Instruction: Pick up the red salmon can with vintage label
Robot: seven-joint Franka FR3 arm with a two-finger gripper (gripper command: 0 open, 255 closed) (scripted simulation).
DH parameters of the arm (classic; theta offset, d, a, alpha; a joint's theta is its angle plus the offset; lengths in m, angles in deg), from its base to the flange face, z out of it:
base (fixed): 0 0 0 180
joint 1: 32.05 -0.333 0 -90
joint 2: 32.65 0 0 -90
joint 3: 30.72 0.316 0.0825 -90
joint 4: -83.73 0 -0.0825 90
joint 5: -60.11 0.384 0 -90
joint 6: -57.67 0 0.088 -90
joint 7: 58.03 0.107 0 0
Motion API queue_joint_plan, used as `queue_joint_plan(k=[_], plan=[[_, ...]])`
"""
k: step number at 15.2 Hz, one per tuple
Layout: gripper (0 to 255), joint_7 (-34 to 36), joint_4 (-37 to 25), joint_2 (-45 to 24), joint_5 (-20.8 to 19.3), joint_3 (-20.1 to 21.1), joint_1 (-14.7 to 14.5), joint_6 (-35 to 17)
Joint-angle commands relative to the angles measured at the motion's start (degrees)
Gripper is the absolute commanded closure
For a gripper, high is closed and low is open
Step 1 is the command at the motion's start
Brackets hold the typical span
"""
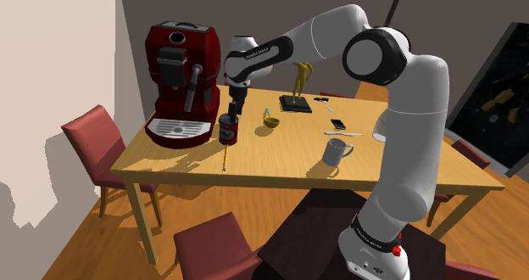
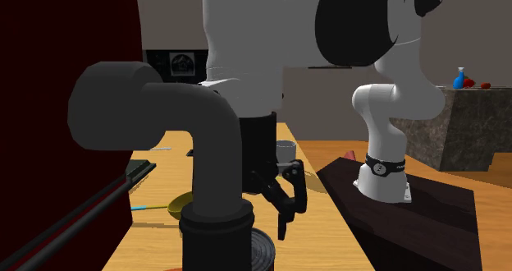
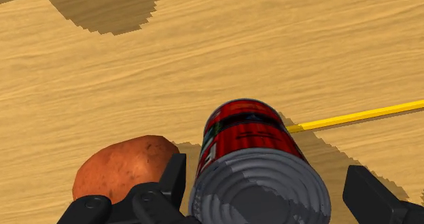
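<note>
The red salmon can is standing upright on the tabletop, just beside the drip tray of the red espresso machine, and the claw is hanging directly over it. The claw is open: its black fingers are straddling the can, one on each side, with a gap showing at both, so nothing is being gripped. A brown potato is lying just beside the can, close to the outside of one finger, and a thin yellow stick is running out from behind the can on the other side.

By my judgement the grasp is about to close. To do it well, the claw should be sinking a little further so the fingers are meeting the can's labelled wall below its ribbed top rim, staying centred so both are touching together and not nudging the can sideways. The finger by the potato needs to be going down without pressing on it. Then a firm squeeze, since the round wall is probably slippery, and a straight lift clear of the machine
</note>
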Motion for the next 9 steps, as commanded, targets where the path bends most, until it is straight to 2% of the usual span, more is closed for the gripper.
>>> queue_joint_plan(k=[1,3,4,9], plan=[[0,0.0,0.7,-0.7,0.1,0.0,0.0,-1.4],[0,-0.1,0.9,-0.9,0.1,0.0,0.0,-1.8],[255,0.0,0.7,-0.9,0.1,0.1,0.0,-1.7],[255,-0.1,0.8,-0.9,0.1,0.0,0.0,-1.7]])
